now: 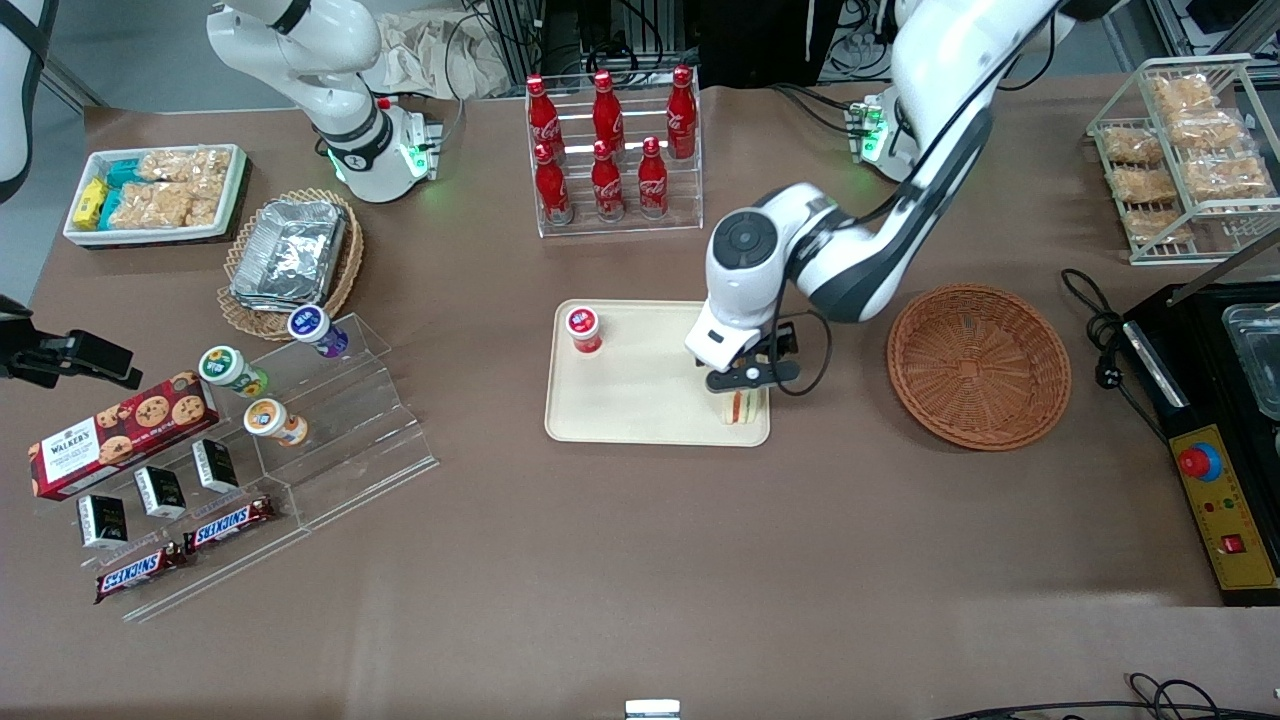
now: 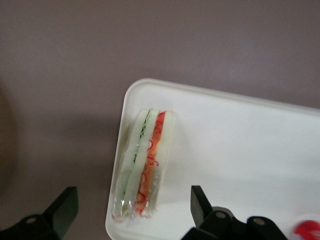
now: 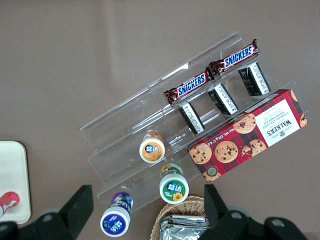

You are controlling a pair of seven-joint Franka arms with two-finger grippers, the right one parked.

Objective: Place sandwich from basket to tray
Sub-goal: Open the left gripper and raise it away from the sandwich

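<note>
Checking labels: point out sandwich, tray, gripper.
sandwich (image 2: 144, 162), left wrist view, on the striped cut side.
tray (image 1: 640, 395), front view, on bare floor near the middle.
gripper (image 2: 134, 207), left wrist view, midway between open fingertips, above the sandwich.

Front view: we look down steeply across the whole table. Left wrist view: we sit close above the tray corner and gripper, shared with the front view.

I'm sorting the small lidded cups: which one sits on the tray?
The red-lidded cup, alone on the tray with the sandwich under the open gripper; the others sit on the acrylic steps.
</note>
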